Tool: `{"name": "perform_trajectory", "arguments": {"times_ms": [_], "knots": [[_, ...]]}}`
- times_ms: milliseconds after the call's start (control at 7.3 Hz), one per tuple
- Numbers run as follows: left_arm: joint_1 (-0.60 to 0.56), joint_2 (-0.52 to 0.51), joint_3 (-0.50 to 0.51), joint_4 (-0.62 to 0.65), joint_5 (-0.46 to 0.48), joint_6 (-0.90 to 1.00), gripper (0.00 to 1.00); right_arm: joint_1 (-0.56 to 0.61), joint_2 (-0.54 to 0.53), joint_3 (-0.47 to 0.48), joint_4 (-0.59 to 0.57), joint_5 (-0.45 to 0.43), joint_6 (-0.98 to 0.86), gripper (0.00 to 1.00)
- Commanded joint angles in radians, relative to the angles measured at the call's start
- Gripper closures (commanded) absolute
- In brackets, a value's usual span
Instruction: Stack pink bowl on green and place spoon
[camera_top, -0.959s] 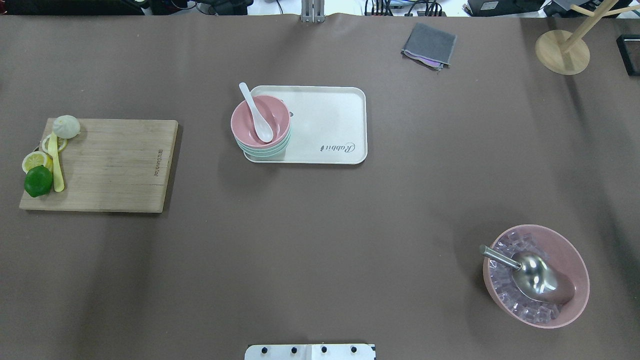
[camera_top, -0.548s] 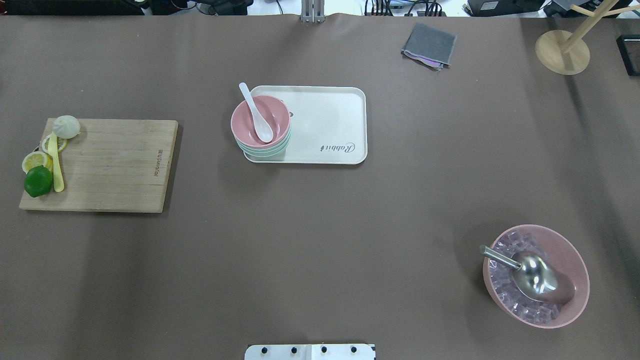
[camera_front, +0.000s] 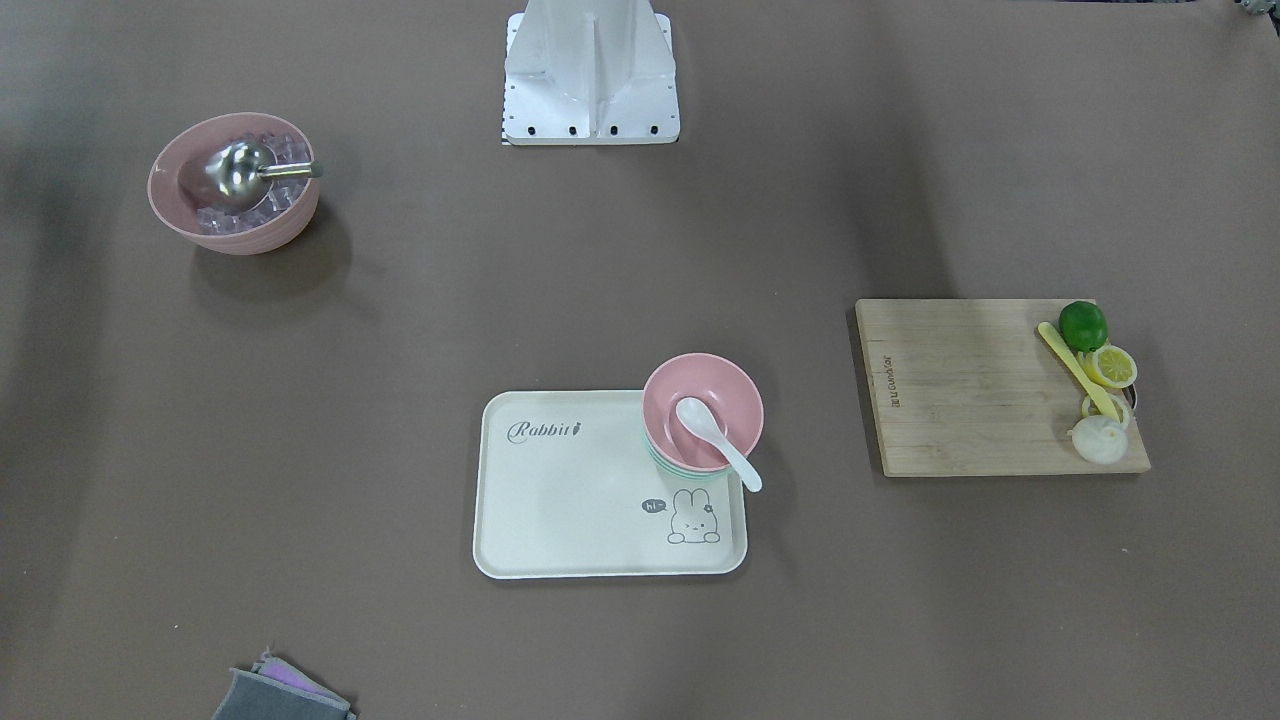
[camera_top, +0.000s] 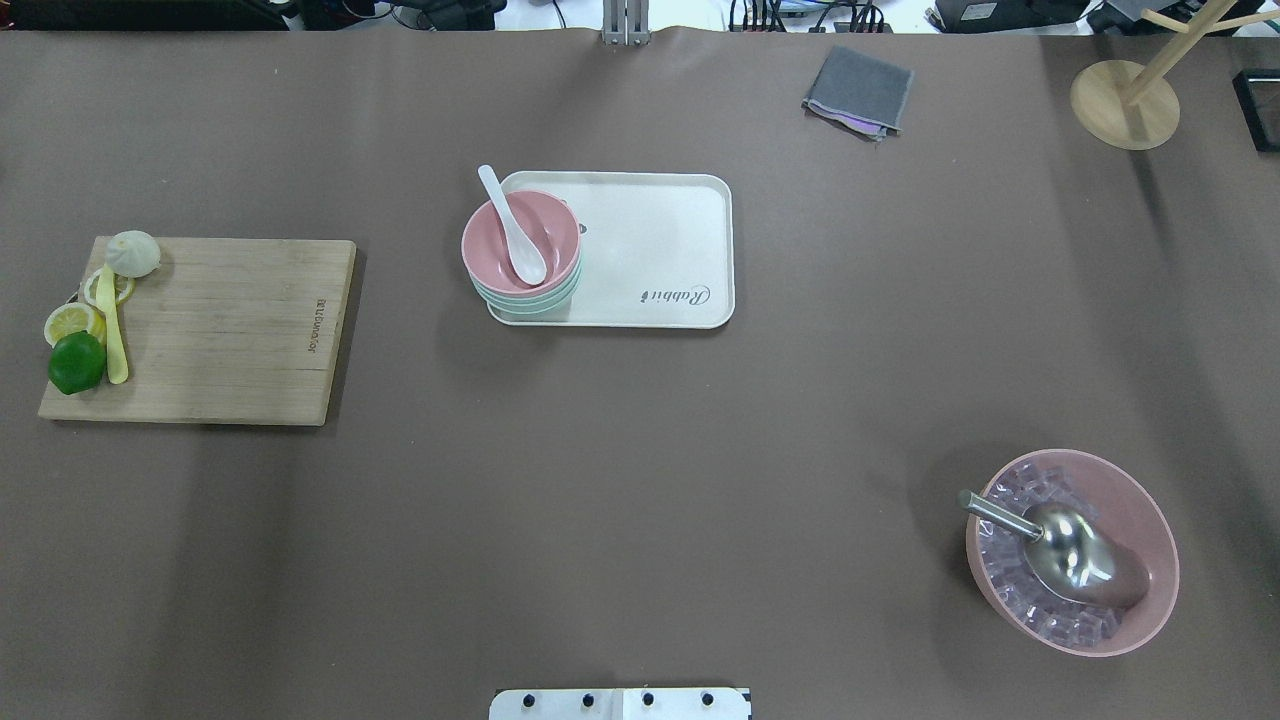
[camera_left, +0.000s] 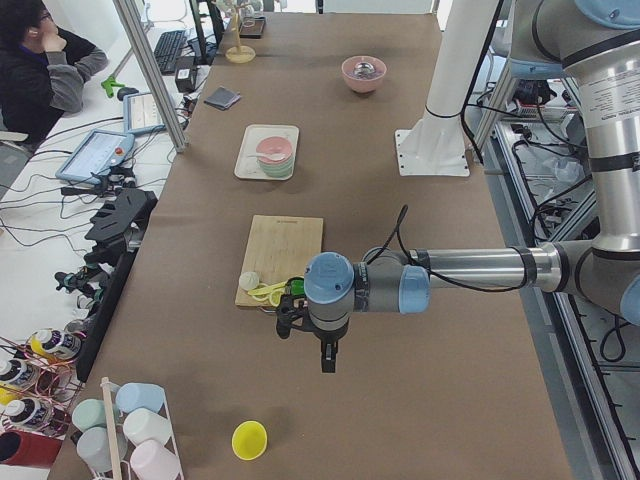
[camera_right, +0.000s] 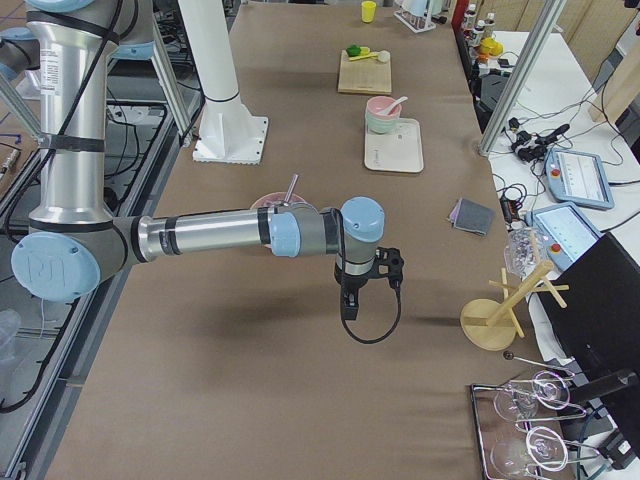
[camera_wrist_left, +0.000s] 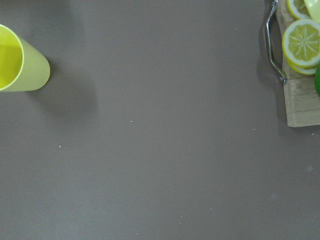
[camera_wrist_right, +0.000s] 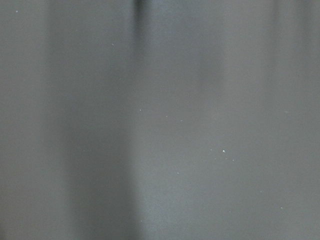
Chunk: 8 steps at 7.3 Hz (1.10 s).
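A pink bowl (camera_top: 550, 232) sits stacked on green bowls (camera_top: 530, 303) at the left end of a cream tray (camera_top: 650, 240). A white spoon (camera_top: 515, 235) lies in the pink bowl with its handle over the far rim. The front view shows the same stack (camera_front: 725, 392), spoon (camera_front: 715, 440) and tray (camera_front: 560, 500). My left gripper (camera_left: 328, 363) hangs over bare table beyond the cutting board, far from the tray. My right gripper (camera_right: 346, 312) hangs over bare table at the other end. Both show only in side views, so I cannot tell if they are open or shut.
A wooden cutting board (camera_top: 230, 330) holds a lime, lemon slices, a garlic bulb and a yellow knife. A large pink bowl (camera_top: 1150, 505) holds ice and a metal scoop. A grey cloth (camera_top: 858, 90) and a wooden stand (camera_top: 1125, 105) lie far right. A yellow cup (camera_wrist_left: 20, 65) stands upright.
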Motion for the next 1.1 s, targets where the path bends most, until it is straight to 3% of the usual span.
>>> {"name": "perform_trajectory", "arguments": {"times_ms": [0, 274, 959], "knots": [[0.002, -0.042, 0.095, -0.032, -0.003, -0.055, 0.02, 0.022, -0.016, 0.005, -0.003, -0.008, -0.002, 0.0], [0.003, -0.109, 0.109, -0.043, 0.011, -0.048, 0.02, 0.042, -0.021, 0.019, -0.003, -0.008, -0.002, 0.0], [0.0, -0.073, 0.003, -0.039, 0.001, -0.048, 0.02, 0.039, -0.049, 0.02, 0.007, -0.041, 0.001, 0.0]]}}
